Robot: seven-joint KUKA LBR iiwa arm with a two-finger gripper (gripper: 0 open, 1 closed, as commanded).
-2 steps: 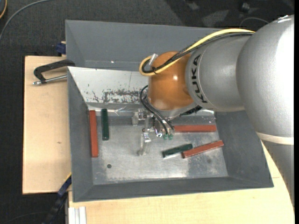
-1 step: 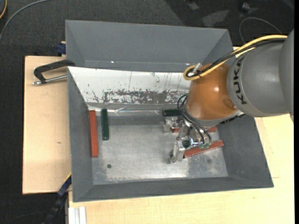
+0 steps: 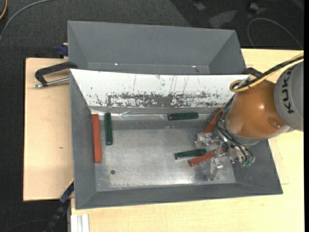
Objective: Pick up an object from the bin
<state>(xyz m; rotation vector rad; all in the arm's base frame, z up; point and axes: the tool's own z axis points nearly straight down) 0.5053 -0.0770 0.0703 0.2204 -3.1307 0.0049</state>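
End effector [image 3: 213, 154] low at right front of bin [image 3: 82, 144], by right ends of green stick [image 3: 189, 153] and red stick [image 3: 199, 161], which lie close together. Opening and hold: cannot tell. Risk: catching 2 sticks at once, or thin stick slipping free.

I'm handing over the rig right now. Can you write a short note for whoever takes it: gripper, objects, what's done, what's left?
Gripper: low in the right front of the grey metal bin, beside a short dark green stick and a short red stick that lie together.
Elsewhere: a dark green stick by the back wall; a long red stick and a long dark green stick side by side at left.
Done: nothing lifted.
Left: grasp one stick and lift it out.
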